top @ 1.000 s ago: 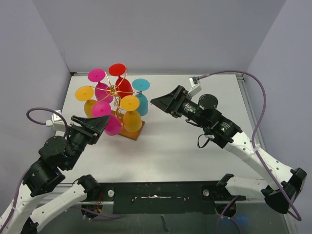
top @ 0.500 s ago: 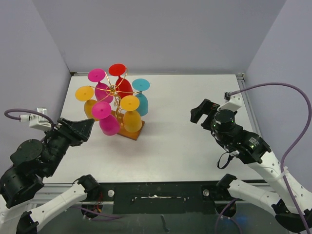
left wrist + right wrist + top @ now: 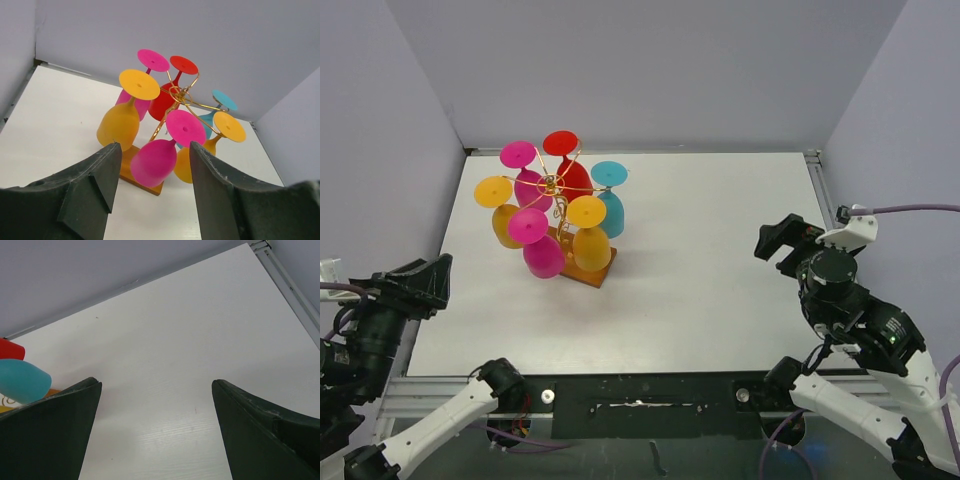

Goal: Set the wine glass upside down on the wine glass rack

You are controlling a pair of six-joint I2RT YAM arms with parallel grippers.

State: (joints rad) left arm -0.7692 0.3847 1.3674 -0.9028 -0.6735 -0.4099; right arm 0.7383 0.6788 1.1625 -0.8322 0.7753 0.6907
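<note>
Shiny gold wire wine glass rack [image 3: 556,186], wooden base [image 3: 588,273], matt table [image 3: 720,260]

Wine glass rack [image 3: 556,186] stands on the table [image 3: 720,290] — rear left (glasses [image 3: 544,256] hanging from it).

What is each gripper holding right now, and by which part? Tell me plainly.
Nothing is held. The left gripper and right gripper both have empty, open jaws, well clear of the wine glass rack, where the glasses hang.
</note>
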